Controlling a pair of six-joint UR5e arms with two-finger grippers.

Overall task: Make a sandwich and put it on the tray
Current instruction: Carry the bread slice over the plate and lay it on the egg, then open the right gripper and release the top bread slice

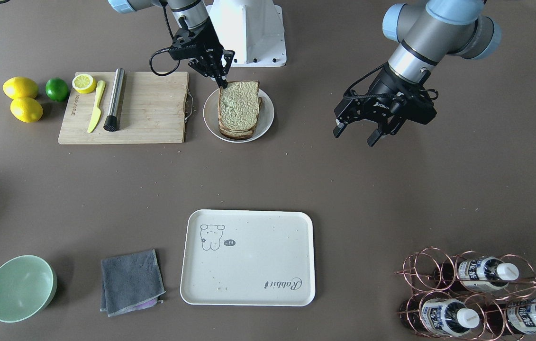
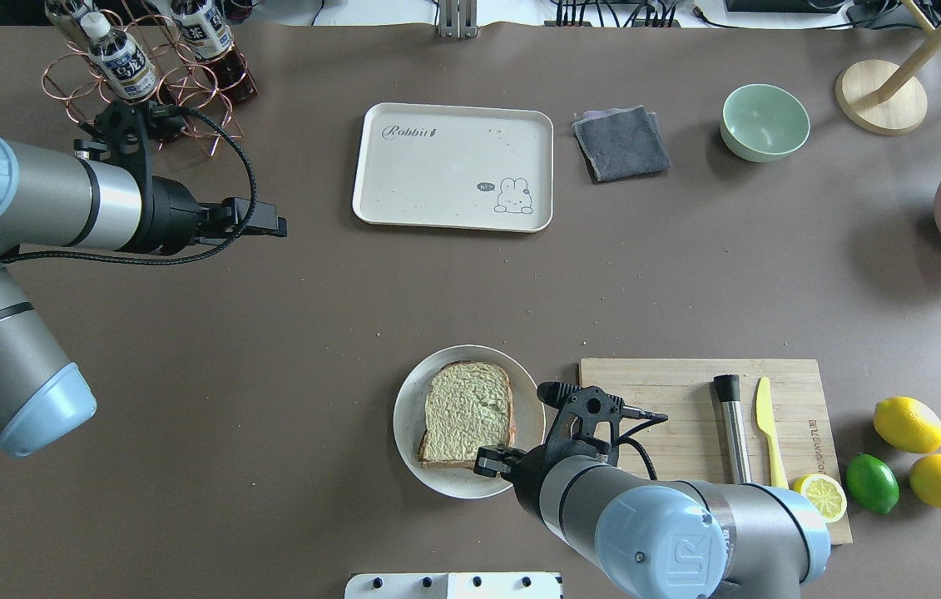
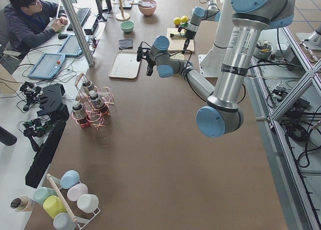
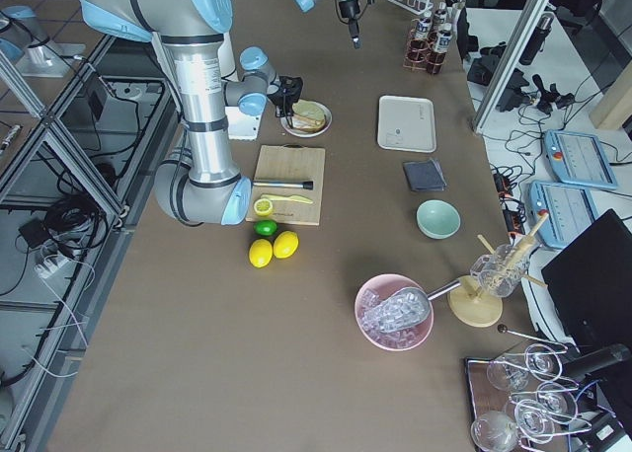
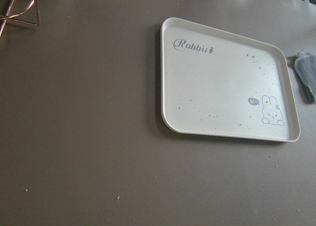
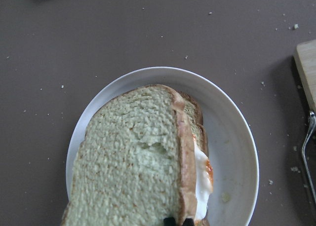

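Note:
The sandwich lies on a round white plate: a top bread slice, white egg with orange yolk and a lower slice under it. My right gripper is shut on the top slice's crust edge, and its fingertips show at the bottom of the right wrist view. The slice leans over the stack. The cream tray with "Rabbit" lies bare across the table; it also shows in the left wrist view. My left gripper is open and empty, above bare table.
A wooden cutting board beside the plate bears a yellow knife, a metal rod and a lemon half. Lemons and a lime lie beyond. A green bowl, grey cloth and bottle rack flank the tray.

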